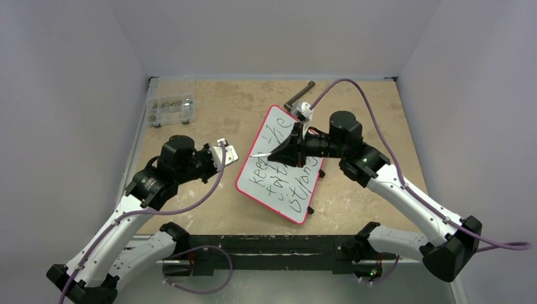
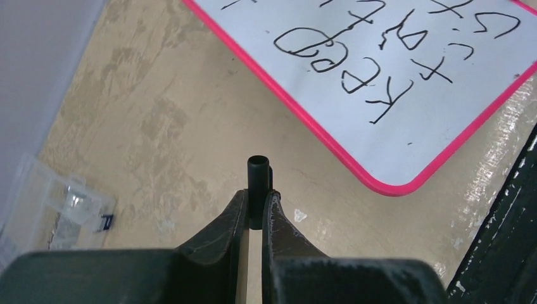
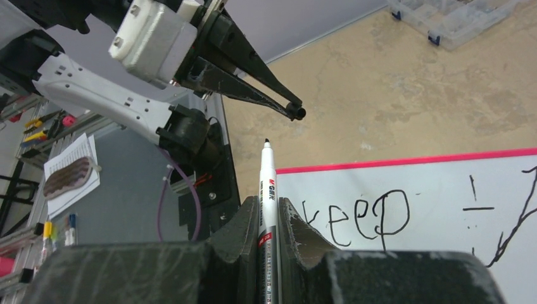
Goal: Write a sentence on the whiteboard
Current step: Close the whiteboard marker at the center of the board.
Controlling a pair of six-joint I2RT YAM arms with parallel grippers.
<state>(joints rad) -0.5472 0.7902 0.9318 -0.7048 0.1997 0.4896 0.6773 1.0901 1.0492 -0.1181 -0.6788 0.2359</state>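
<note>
The whiteboard with its red rim lies tilted at mid-table. The sentence stands on it in three black lines, about "keep the faith strong". My right gripper hovers over the board, shut on a white marker. The marker's bare tip points left, past the board's left edge. In the right wrist view the marker sits between the jaws beside the word "keep". My left gripper is left of the board, shut on the black marker cap. The cap's open end faces the marker tip.
A clear plastic parts box sits at the back left. A dark handled tool lies just behind the board. A black rail runs along the table's near edge. White walls close in the sides and the back.
</note>
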